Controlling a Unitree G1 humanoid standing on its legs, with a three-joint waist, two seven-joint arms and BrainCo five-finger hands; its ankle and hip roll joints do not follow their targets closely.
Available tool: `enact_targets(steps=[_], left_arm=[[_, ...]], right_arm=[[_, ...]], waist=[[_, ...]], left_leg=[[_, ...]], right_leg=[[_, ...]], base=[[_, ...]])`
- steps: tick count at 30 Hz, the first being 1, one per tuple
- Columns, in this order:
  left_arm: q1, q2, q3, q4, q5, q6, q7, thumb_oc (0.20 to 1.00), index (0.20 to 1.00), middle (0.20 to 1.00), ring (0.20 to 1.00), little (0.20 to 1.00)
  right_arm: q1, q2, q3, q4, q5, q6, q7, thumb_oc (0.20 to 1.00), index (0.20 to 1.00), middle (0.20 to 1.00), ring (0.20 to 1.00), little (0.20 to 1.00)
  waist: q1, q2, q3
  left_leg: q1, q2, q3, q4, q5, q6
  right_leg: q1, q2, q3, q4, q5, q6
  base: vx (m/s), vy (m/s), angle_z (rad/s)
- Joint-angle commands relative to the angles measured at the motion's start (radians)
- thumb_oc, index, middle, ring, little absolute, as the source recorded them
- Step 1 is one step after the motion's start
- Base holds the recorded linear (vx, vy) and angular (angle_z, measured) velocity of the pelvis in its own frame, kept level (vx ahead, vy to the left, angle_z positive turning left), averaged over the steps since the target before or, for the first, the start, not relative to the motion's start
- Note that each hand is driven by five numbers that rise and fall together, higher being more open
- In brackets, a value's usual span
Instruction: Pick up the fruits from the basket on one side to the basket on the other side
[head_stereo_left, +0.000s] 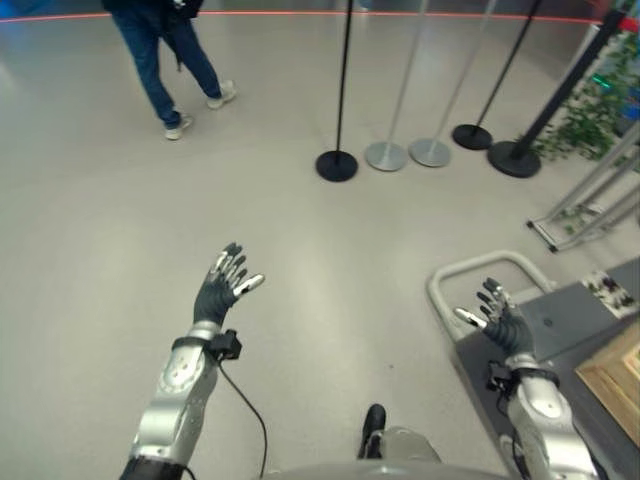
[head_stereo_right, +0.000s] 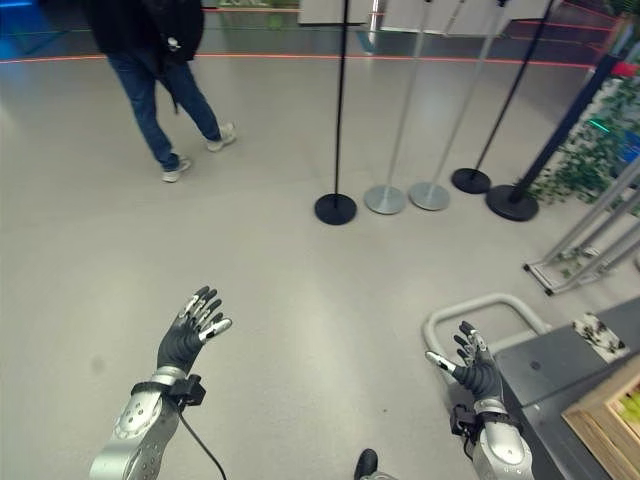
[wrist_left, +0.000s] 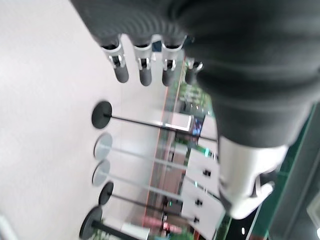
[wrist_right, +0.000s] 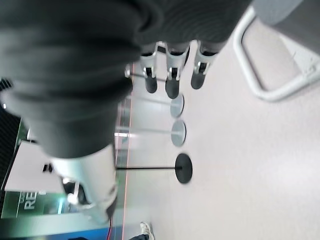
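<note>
My left hand (head_stereo_left: 228, 280) is held out over bare grey floor at the lower left, fingers straight and spread, holding nothing. My right hand (head_stereo_left: 503, 318) is raised at the lower right beside a white tube rail (head_stereo_left: 470, 268), also open and empty. In the left wrist view the fingers (wrist_left: 145, 67) point straight out with only floor and posts past them. The right wrist view has its fingers (wrist_right: 171, 82) equally straight. A wooden-framed tray (head_stereo_right: 605, 425) with something green inside sits at the right edge; I cannot tell what it contains.
A dark grey platform (head_stereo_left: 570, 320) lies at the right behind the rail. Several stanchion posts with round bases (head_stereo_left: 337, 165) stand ahead at mid distance. A person in jeans (head_stereo_left: 160, 60) walks at the far left. A green plant (head_stereo_left: 590, 115) and a metal rack foot (head_stereo_left: 570, 225) are at the right.
</note>
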Motion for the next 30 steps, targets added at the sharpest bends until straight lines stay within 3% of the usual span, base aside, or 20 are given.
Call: enact_targets(steps=[1,3,4,5,6,7,8,9,12,13,14,15,16,18,19,21,22,24,26,30], left_arm=[[0.005,-0.017,0.04,-0.018,0.022,-0.046,0.005,1.0,1.0,1.0,1.0,1.0],[0.021,-0.026,0.047,-0.017,0.009,-0.049,0.006,1.0,1.0,1.0,1.0,1.0],[0.025,-0.03,0.051,-0.015,0.008,-0.05,0.011,1.0,1.0,1.0,1.0,1.0],[0.034,-0.035,0.052,-0.016,0.002,-0.05,0.013,1.0,1.0,1.0,1.0,1.0],[0.036,-0.046,0.046,-0.016,0.006,-0.053,0.02,1.0,1.0,1.0,1.0,1.0],[0.036,-0.046,0.046,-0.016,0.006,-0.053,0.02,1.0,1.0,1.0,1.0,1.0],[0.057,-0.065,0.061,-0.022,0.002,-0.06,0.035,1.0,1.0,1.0,1.0,1.0],[0.057,-0.065,0.061,-0.022,0.002,-0.06,0.035,1.0,1.0,1.0,1.0,1.0],[0.048,-0.067,0.066,-0.025,-0.005,-0.074,0.052,1.0,1.0,1.0,1.0,1.0],[0.048,-0.067,0.065,-0.024,-0.005,-0.075,0.052,1.0,1.0,1.0,1.0,1.0],[0.041,-0.065,0.062,-0.018,0.007,-0.081,0.059,1.0,1.0,1.0,1.0,1.0],[0.043,-0.068,0.061,-0.017,0.007,-0.082,0.054,1.0,1.0,1.0,1.0,1.0],[0.04,-0.07,0.063,-0.016,0.006,-0.09,0.052,1.0,1.0,1.0,1.0,1.0],[0.038,-0.071,0.063,-0.015,0.006,-0.091,0.052,1.0,1.0,1.0,1.0,1.0],[0.03,-0.067,0.056,-0.012,0.011,-0.096,0.051,1.0,1.0,1.0,1.0,1.0],[0.016,-0.058,0.045,-0.005,0.012,-0.092,0.048,1.0,1.0,1.0,1.0,1.0],[0.01,-0.05,0.039,-0.006,0.015,-0.091,0.046,1.0,1.0,1.0,1.0,1.0],[0.01,-0.049,0.039,-0.006,0.015,-0.091,0.045,1.0,1.0,1.0,1.0,1.0],[-0.006,-0.031,0.032,-0.002,0.023,-0.089,0.041,1.0,1.0,1.0,1.0,1.0],[-0.021,-0.007,0.031,0.0,0.039,-0.086,0.047,1.0,1.0,1.0,1.0,1.0]], right_arm=[[-0.003,-0.06,-0.003,-0.049,0.02,-0.039,0.008,1.0,1.0,1.0,1.0,1.0],[0.002,-0.072,0.004,-0.056,0.031,-0.039,0.016,1.0,1.0,1.0,1.0,1.0],[0.002,-0.085,0.013,-0.059,0.024,-0.04,0.02,1.0,1.0,1.0,1.0,1.0],[0.008,-0.098,0.02,-0.063,0.019,-0.037,0.022,1.0,1.0,1.0,1.0,1.0],[0.008,-0.107,0.028,-0.055,0.013,-0.041,0.018,1.0,1.0,1.0,1.0,1.0],[0.008,-0.107,0.028,-0.055,0.013,-0.041,0.018,1.0,1.0,1.0,1.0,1.0],[0.004,-0.104,0.038,-0.046,0.009,-0.031,0.012,1.0,1.0,1.0,1.0,1.0],[0.004,-0.104,0.038,-0.046,0.009,-0.031,0.012,1.0,1.0,1.0,1.0,1.0],[-0.016,-0.104,0.042,-0.026,0.011,-0.042,0.002,1.0,1.0,1.0,1.0,1.0],[-0.016,-0.105,0.042,-0.025,0.011,-0.043,0.002,1.0,1.0,1.0,1.0,1.0],[-0.038,-0.113,0.05,-0.018,0.006,-0.052,-0.006,1.0,1.0,1.0,1.0,1.0],[-0.043,-0.12,0.051,-0.016,0.003,-0.053,-0.004,1.0,1.0,1.0,1.0,1.0],[-0.055,-0.132,0.05,-0.018,0.001,-0.055,-0.001,1.0,1.0,1.0,1.0,1.0],[-0.056,-0.133,0.05,-0.019,0.001,-0.055,-0.001,1.0,1.0,1.0,1.0,1.0],[-0.049,-0.123,0.05,-0.026,0.003,-0.052,0.011,1.0,1.0,1.0,1.0,1.0],[-0.043,-0.119,0.04,-0.027,0.012,-0.051,0.01,1.0,1.0,1.0,1.0,1.0],[-0.035,-0.111,0.029,-0.033,0.012,-0.046,0.013,1.0,1.0,1.0,1.0,1.0],[-0.034,-0.11,0.028,-0.035,0.012,-0.044,0.013,1.0,1.0,1.0,1.0,1.0],[-0.041,-0.097,0.02,-0.033,0.01,-0.038,0.012,1.0,1.0,1.0,1.0,1.0],[-0.064,-0.072,0.028,-0.036,0.008,-0.043,0.016,1.0,1.0,1.0,1.0,1.0]], waist=[[-0.018,0.008,-0.03],[-0.021,0.008,-0.015],[-0.012,-0.002,-0.003],[-0.002,0.0,0.018],[0.016,-0.002,0.044],[0.016,-0.004,0.044],[0.035,0.017,0.053],[0.036,0.012,0.052],[0.058,0.029,0.036],[0.06,0.027,0.037],[0.084,0.05,0.026],[0.088,0.057,0.022],[0.077,0.061,0.015],[0.083,0.063,0.014],[0.065,0.07,-0.002],[0.062,0.055,-0.009],[0.05,0.039,-0.019],[0.055,0.037,-0.02],[0.044,0.014,-0.028],[0.04,-0.016,-0.017]], left_leg=[[-0.154,-0.037,-0.022,0.247,0.007,0.027],[-0.215,-0.008,-0.039,0.47,0.092,-0.031],[-0.245,-0.039,-0.104,0.632,0.135,-0.045],[-0.297,-0.063,-0.15,0.711,0.148,-0.046],[-0.355,-0.125,-0.231,0.739,0.152,-0.043],[-0.355,-0.126,-0.231,0.738,0.154,-0.043],[-0.371,-0.148,-0.349,0.598,0.115,-0.01],[-0.369,-0.152,-0.346,0.589,0.124,-0.009],[-0.367,-0.106,-0.474,0.274,0.125,-0.005],[-0.357,-0.106,-0.472,0.26,0.127,-0.006],[-0.325,-0.123,-0.644,0.058,0.174,-0.029],[-0.31,-0.129,-0.701,0.02,0.188,-0.039],[-0.305,-0.106,-0.74,-0.001,0.201,-0.062],[-0.303,-0.101,-0.736,-0.006,0.201,-0.063],[-0.266,-0.071,-0.716,-0.083,0.204,-0.059],[-0.25,-0.057,-0.682,-0.108,0.207,-0.054],[-0.23,-0.059,-0.637,-0.143,0.202,-0.037],[-0.229,-0.06,-0.631,-0.143,0.201,-0.036],[-0.224,-0.065,-0.544,-0.154,0.18,-0.009],[-0.204,-0.046,-0.441,-0.173,0.154,0.018]], right_leg=[[0.119,0.001,0.035,-0.103,-0.074,0.068],[0.159,0.032,0.065,-0.132,-0.094,0.033],[0.177,0.04,0.103,-0.145,-0.101,0.013],[0.198,0.043,0.122,-0.152,-0.104,0.001],[0.213,0.033,0.154,-0.156,-0.096,0.002],[0.212,0.031,0.153,-0.156,-0.096,0.003],[0.246,0.047,0.241,-0.153,-0.104,0.022],[0.244,0.042,0.243,-0.154,-0.1,0.022],[0.255,0.053,0.311,-0.159,-0.121,0.049],[0.259,0.052,0.313,-0.16,-0.123,0.047],[0.267,0.093,0.394,-0.162,-0.14,0.044],[0.266,0.104,0.426,-0.158,-0.146,0.044],[0.259,0.11,0.477,-0.152,-0.154,0.05],[0.255,0.112,0.483,-0.15,-0.153,0.05],[0.245,0.115,0.49,-0.159,-0.148,0.055],[0.241,0.102,0.486,-0.167,-0.139,0.064],[0.235,0.074,0.495,-0.166,-0.133,0.084],[0.234,0.072,0.5,-0.166,-0.134,0.085],[0.194,0.031,0.527,-0.136,-0.129,0.126],[0.088,0.019,0.502,-0.03,-0.099,0.182]], base=[[0.14,-0.117,-0.9],[0.14,-0.182,-0.61],[0.15,-0.123,-0.44],[0.11,0.018,-0.84],[0.04,0.085,-1.06],[0.16,0.133,-1.06],[0.16,0.072,-0.77],[0.24,0.136,-1.01],[0.19,0.11,-0.97],[0.29,0.11,-0.78],[0.25,0.138,-0.93],[0.33,0.285,-1.25],[0.15,0.183,-1.41],[0.09,0.124,-1.34],[0.11,0.173,-0.86],[0.16,0.259,-0.47],[0.14,0.242,-0.25],[0.07,0.186,-0.28],[0.05,0.291,-0.43],[0.0,0.162,-0.86]])
